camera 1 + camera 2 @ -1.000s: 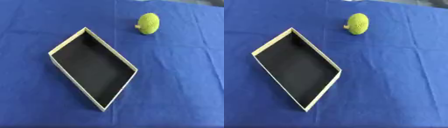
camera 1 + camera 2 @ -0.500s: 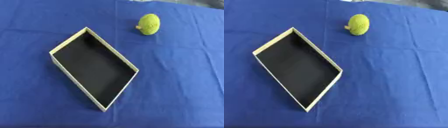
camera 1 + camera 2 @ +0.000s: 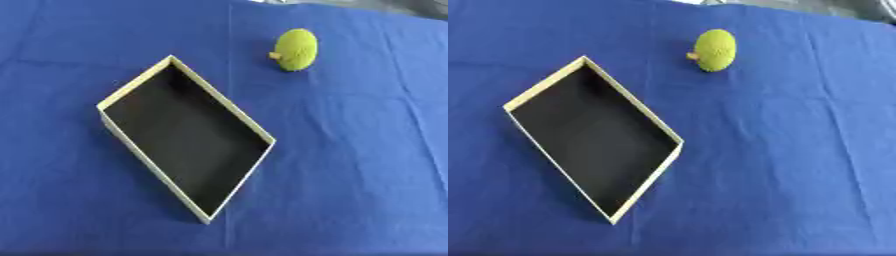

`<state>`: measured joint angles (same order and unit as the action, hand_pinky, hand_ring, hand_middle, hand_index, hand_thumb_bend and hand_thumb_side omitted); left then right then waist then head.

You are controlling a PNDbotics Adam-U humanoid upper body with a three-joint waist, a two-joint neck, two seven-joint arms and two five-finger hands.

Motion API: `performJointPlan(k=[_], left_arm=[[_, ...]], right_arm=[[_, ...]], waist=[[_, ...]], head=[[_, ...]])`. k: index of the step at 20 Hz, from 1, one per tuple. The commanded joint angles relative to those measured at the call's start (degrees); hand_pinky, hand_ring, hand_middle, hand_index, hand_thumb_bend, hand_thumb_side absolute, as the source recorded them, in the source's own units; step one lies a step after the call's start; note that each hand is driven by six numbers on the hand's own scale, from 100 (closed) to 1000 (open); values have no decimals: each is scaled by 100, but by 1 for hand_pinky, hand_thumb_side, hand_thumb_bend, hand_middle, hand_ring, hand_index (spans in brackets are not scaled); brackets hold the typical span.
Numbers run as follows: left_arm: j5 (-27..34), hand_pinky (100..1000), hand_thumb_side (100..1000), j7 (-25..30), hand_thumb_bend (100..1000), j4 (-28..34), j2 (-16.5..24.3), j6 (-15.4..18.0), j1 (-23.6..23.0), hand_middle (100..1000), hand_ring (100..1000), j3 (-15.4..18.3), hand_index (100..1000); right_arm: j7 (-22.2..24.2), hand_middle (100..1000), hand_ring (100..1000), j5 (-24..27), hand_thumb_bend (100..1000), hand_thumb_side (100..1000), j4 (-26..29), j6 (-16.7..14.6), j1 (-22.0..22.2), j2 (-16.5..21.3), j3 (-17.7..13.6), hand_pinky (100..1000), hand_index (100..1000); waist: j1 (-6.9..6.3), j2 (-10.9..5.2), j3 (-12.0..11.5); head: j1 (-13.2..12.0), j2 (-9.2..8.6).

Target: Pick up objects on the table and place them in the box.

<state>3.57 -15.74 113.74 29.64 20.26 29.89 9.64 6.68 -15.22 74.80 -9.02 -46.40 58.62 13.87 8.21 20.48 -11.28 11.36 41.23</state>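
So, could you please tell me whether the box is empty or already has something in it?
Empty: the box shows only its bare dark bottom, and the green fruit lies outside on the blue cloth.

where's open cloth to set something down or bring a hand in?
The widest bare patch of the blue tablecloth lies right of the cream-walled, black-lined box and below the yellow-green bumpy fruit-shaped object. Narrower strips run left of the box and along the near edge. The tightest spot is the gap between the box's far corner and the fruit. No robot hand is in view.
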Motion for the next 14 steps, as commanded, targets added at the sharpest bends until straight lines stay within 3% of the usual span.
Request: performJointPlan(k=[1, 3, 5, 7, 11, 14], left_arm=[[3, 649, 134, 26, 100, 85, 166, 7, 69, 538, 606, 23, 658], [5, 649, 136, 26, 100, 85, 168, -1, 70, 538, 606, 27, 658], [6, 649, 137, 30, 100, 85, 169, -8, 79, 538, 606, 28, 658], [9, 649, 138, 33, 100, 85, 165, -13, 89, 538, 606, 26, 658], [17, 649, 139, 38, 100, 85, 157, -16, 101, 538, 606, 22, 658], [24, 649, 139, 43, 100, 85, 150, -19, 104, 538, 606, 17, 658]], right_arm=[[281, 921, 891, -176, 102, 399, -58, -176, -128, 112, -36, 879, 957], [462, 926, 889, -77, 114, 343, -5, -283, -135, 68, -34, 880, 958], [640, 927, 891, 75, 187, 204, 107, -346, -102, 87, 15, 883, 960], [825, 927, 893, 172, 242, 121, 234, -354, -67, 121, 75, 885, 963], [1192, 924, 894, 117, 354, 100, 382, -326, -53, 138, 158, 884, 962], [1465, 922, 892, 30, 389, 100, 401, -281, -104, 94, 179, 881, 958]], waist=[[-46, -149, 21], [-51, -141, 33], [-50, -132, 39], [-48, -127, 40], [-40, -131, 30], [-37, -139, 22]], head=[[3, -32], [7, -41], [11, -41], [19, -39], [28, -34], [32, -31]])
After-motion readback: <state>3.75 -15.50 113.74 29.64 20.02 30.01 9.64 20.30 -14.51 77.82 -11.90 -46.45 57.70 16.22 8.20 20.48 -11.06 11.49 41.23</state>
